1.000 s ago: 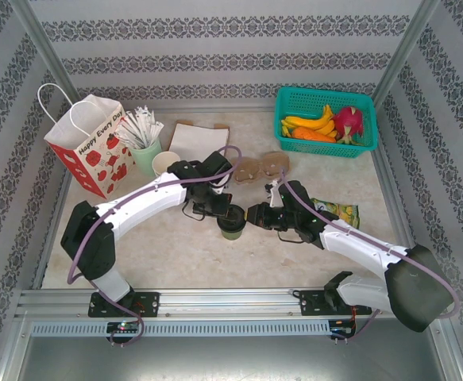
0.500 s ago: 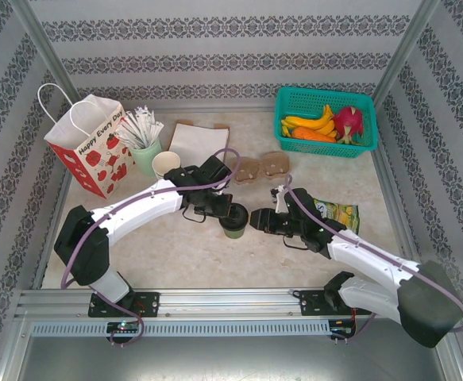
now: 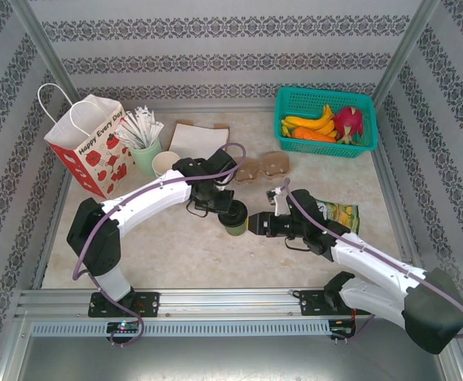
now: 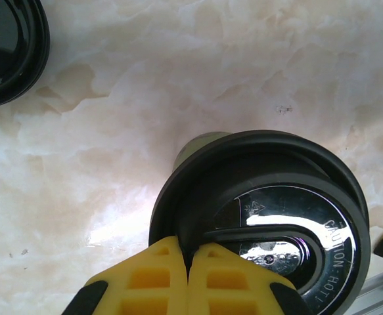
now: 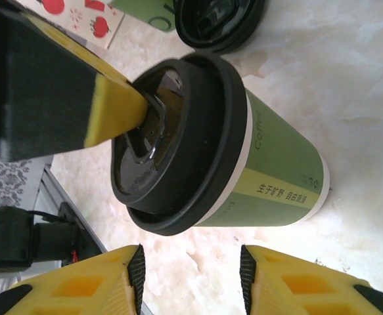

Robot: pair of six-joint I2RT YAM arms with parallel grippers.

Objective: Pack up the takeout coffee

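**Top view with both wrist views.** The lidded takeout cup (image 3: 233, 225) stood upright near the middle of the marble table (image 3: 175, 254), well apart from every edge. The left gripper (image 3: 229, 209) met it from above, its yellow fingers (image 4: 158, 279) pressed together on the raised rim of the black lid (image 4: 263, 154). The right gripper (image 3: 252, 223) lay level with the cup on its right side. Its jaws were parted and held nothing, and the cup's green side (image 5: 276, 177) stood just beyond them. Bare marble ran from the cup to the near aluminium rail (image 3: 231, 300) and leftward to where the left arm (image 3: 136, 206) curved across the table. A second black lid (image 5: 217, 23) lay on the table just behind the cup, apart from it. Farther back lay two brown cup carriers (image 3: 263, 167) and a flat brown-and-white sheet of paper (image 3: 199, 139). At the left rear, an unlidded paper cup (image 3: 166, 163) stood just beside a pale green cup of white sticks (image 3: 145, 151). An upright red-and-white paper bag (image 3: 88, 147) occupied the left edge. A teal basket (image 3: 326, 149) of bananas (image 3: 314, 121) and a dragon fruit (image 3: 349, 121) filled the right rear corner. A yellow-green snack packet (image 3: 336, 212) lay flat beside the right arm (image 3: 366, 254), partly covered by it. Patterned walls (image 3: 231, 59) closed the back and both sides.
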